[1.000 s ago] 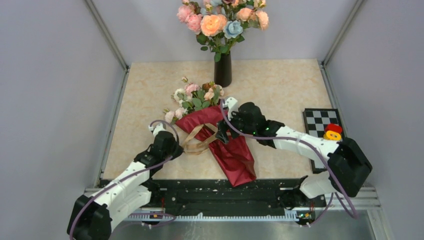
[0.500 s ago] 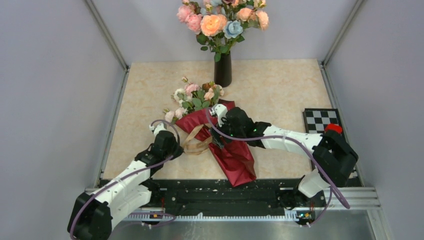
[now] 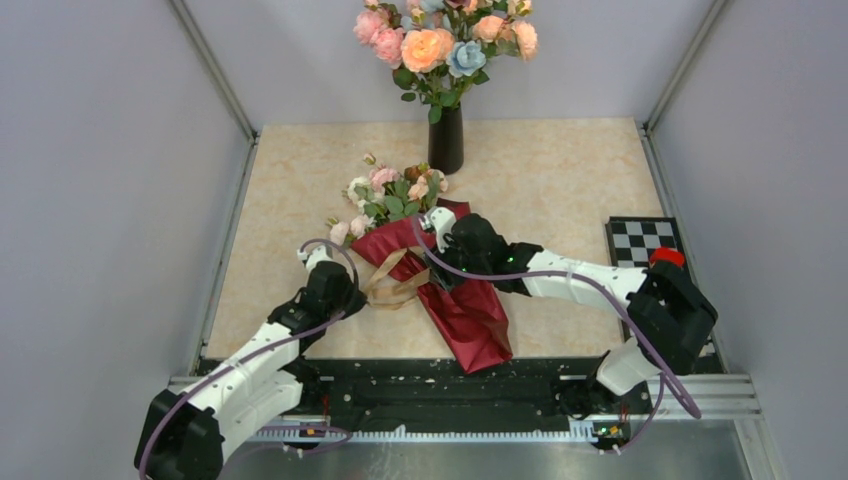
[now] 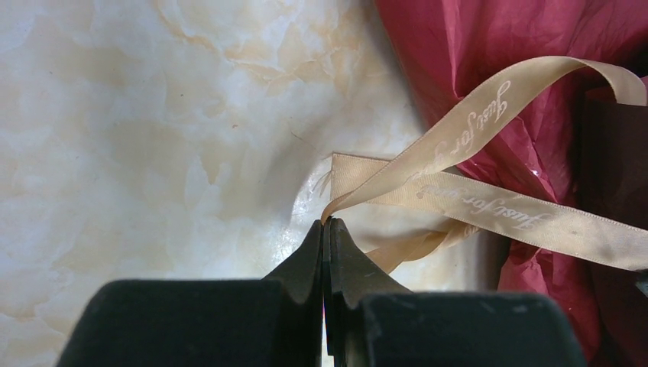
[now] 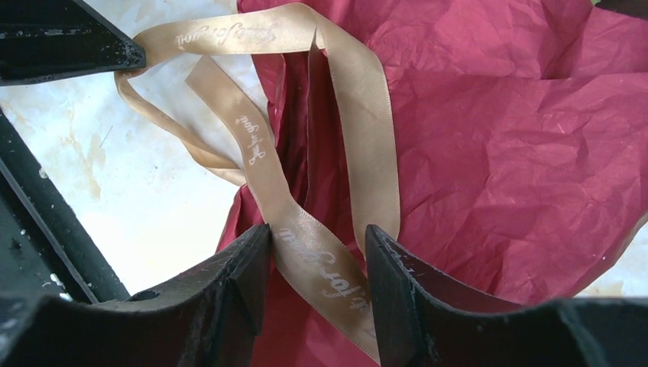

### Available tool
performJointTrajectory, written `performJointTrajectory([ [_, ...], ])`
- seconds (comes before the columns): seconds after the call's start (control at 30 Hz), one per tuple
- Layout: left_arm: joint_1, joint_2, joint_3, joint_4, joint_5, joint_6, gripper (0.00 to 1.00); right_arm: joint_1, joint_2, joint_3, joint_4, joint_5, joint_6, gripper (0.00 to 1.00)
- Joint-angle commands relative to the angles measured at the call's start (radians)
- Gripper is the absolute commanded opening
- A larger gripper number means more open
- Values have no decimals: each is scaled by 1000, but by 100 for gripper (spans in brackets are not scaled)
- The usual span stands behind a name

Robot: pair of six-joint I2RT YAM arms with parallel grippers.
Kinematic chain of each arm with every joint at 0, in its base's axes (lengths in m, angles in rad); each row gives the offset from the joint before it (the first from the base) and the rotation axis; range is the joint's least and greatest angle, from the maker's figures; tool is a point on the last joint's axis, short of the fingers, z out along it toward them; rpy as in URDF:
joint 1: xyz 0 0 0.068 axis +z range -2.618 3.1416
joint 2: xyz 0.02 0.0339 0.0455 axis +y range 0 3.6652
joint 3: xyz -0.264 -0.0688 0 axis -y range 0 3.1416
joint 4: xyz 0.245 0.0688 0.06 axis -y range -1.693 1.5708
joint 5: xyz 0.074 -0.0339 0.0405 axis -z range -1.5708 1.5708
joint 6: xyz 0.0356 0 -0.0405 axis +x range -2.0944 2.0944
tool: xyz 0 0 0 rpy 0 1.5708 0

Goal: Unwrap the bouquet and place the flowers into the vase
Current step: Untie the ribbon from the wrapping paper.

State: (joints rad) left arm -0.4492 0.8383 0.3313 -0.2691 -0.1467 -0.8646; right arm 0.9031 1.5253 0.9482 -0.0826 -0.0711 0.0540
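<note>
- L fingers [image 4: 306, 256] together, pinching tan ribbon [image 4: 489, 210] at their tips.
- R fingers [image 5: 248, 267] apart, straddling a ribbon strand atop bouquet [image 5: 497, 138].
- Bouquet lies on counter [image 4: 153, 138], btwn both.

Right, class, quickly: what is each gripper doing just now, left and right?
Left gripper: shut on the ribbon.
Right gripper: open, a ribbon strand between its jaws, not clamped.
</note>
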Motion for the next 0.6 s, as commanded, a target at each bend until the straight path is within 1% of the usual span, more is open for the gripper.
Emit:
performJointTrajectory([
  [0.0,5,-28,26,22,-14,6,0,15,-62,38,-10,13,21,49],
  [0.27,4,-36,22,11,-26,6,0,14,-99,42,-39,18,46,41],
  [0.57,6,-22,-7,36,-43,-9,0,15,-136,39,-77,41,59,40],
])
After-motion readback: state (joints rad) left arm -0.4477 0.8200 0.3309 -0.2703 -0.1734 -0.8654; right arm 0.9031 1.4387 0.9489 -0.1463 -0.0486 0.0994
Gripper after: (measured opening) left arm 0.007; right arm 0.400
